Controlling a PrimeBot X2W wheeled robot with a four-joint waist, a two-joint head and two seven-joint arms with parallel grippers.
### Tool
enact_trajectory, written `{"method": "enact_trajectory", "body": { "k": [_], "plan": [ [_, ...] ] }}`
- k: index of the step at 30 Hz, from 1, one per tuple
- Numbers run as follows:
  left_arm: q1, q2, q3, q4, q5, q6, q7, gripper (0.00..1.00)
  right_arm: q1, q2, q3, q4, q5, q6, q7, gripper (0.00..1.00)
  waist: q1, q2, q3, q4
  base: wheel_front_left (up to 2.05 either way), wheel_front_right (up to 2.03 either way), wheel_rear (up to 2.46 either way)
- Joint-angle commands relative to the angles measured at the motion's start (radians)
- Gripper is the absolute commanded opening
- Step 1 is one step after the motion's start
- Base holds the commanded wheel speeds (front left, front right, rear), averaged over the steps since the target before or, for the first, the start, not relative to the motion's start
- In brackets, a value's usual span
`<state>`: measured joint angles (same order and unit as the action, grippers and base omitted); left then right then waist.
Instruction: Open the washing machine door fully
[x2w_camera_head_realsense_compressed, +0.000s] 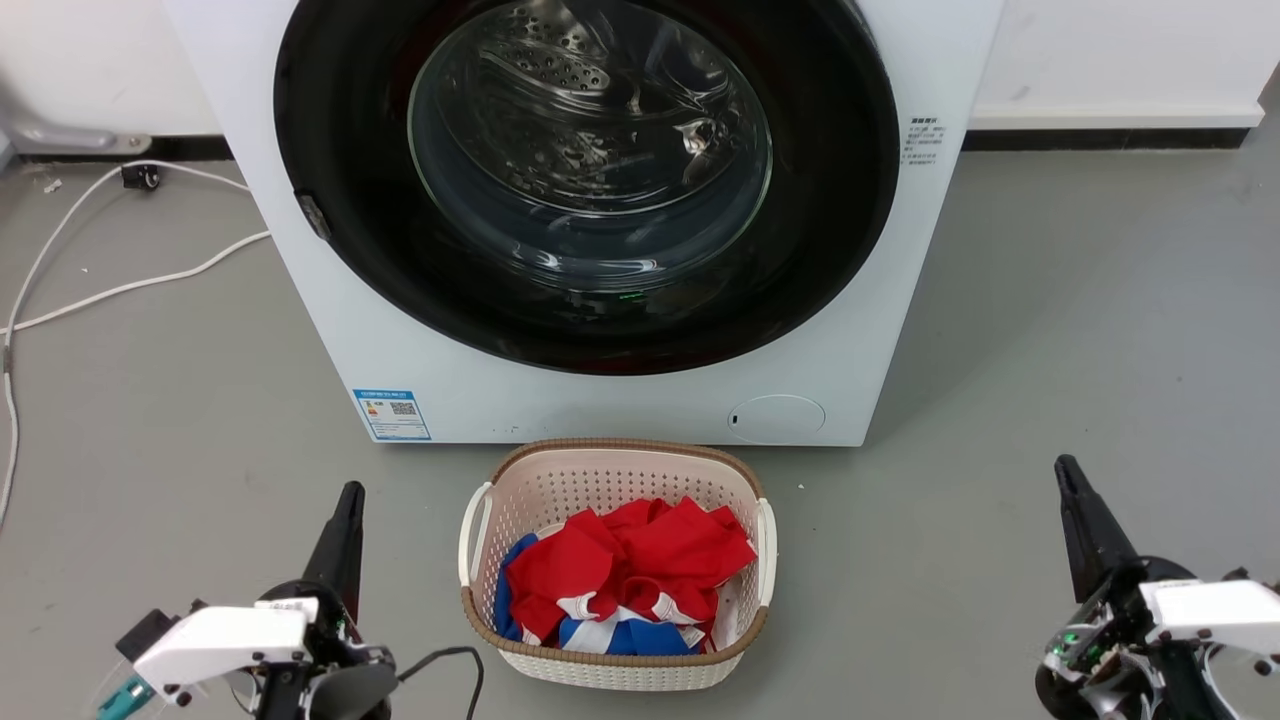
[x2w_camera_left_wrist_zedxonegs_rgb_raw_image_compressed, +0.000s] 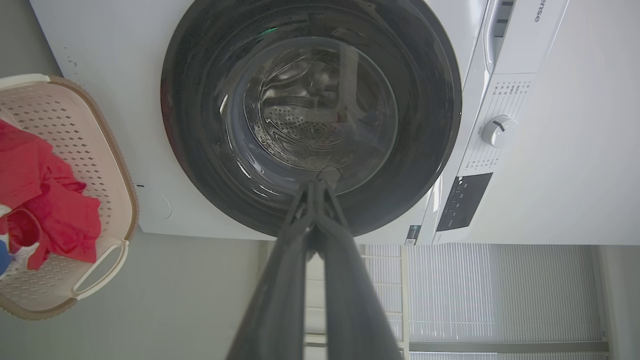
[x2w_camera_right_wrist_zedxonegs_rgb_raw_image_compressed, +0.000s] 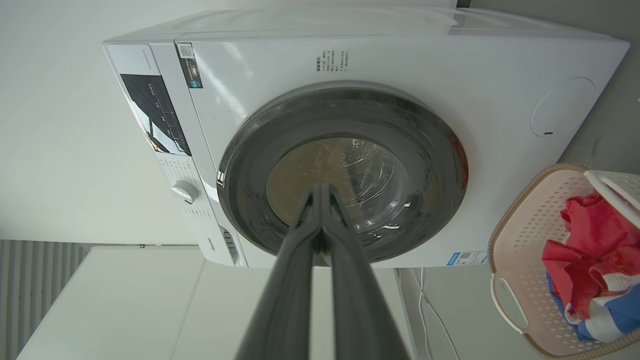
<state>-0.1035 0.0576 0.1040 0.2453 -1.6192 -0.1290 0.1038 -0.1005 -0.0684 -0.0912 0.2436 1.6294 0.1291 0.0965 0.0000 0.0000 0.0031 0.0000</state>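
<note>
Door (x2w_camera_head_realsense_compressed: 590, 170) shut flush; left claw (x2w_camera_head_realsense_compressed: 349, 498), right claw (x2w_camera_head_realsense_compressed: 1066, 472) both pinched narrow, empty. Likely best: hook grey rim catch (x2w_camera_head_realsense_compressed: 313, 215), swing wide

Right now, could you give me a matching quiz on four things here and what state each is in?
1 washing machine door
2 laundry basket
3 left claw
4 white cable

A lies on the floor
B pinched shut, holding nothing
C closed against the washing machine
D holds red and blue clothes

Pairs: 1-C, 2-D, 3-B, 4-A
</note>
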Motion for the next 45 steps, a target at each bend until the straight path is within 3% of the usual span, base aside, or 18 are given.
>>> {"method": "enact_trajectory", "body": {
  "k": [1, 10, 18, 45],
  "plan": [
    [0.001, -0.001, -0.001, 0.003, 0.001, 0.000, -0.001, 1.00, 0.002, 0.000, 0.000, 0.002, 0.000, 0.000, 0.000, 1.00, 0.0000, 0.0000, 0.000, 0.000, 0.00, 0.00, 0.00],
    [-0.006, -0.002, -0.050, -0.007, 0.016, 0.000, -0.043, 1.00, 0.022, 0.000, 0.009, -0.018, -0.022, 0.000, -0.033, 1.00, 0.0001, 0.0000, 0.001, -0.001, 0.00, 0.00, 0.00],
    [-0.014, -0.003, -0.068, -0.047, 0.101, 0.000, -0.079, 1.00, 0.031, -0.018, 0.028, -0.055, -0.097, 0.000, -0.076, 1.00, 0.0001, 0.0000, 0.002, -0.003, 0.00, 0.00, 0.00],
    [-0.023, -0.003, -0.151, -0.086, 0.777, 0.007, -0.181, 1.00, 0.075, -0.034, 0.045, -0.145, -0.796, 0.001, -0.165, 1.00, 0.0000, 0.0000, 0.005, -0.010, 0.00, 0.00, 0.00]
  ]
}}
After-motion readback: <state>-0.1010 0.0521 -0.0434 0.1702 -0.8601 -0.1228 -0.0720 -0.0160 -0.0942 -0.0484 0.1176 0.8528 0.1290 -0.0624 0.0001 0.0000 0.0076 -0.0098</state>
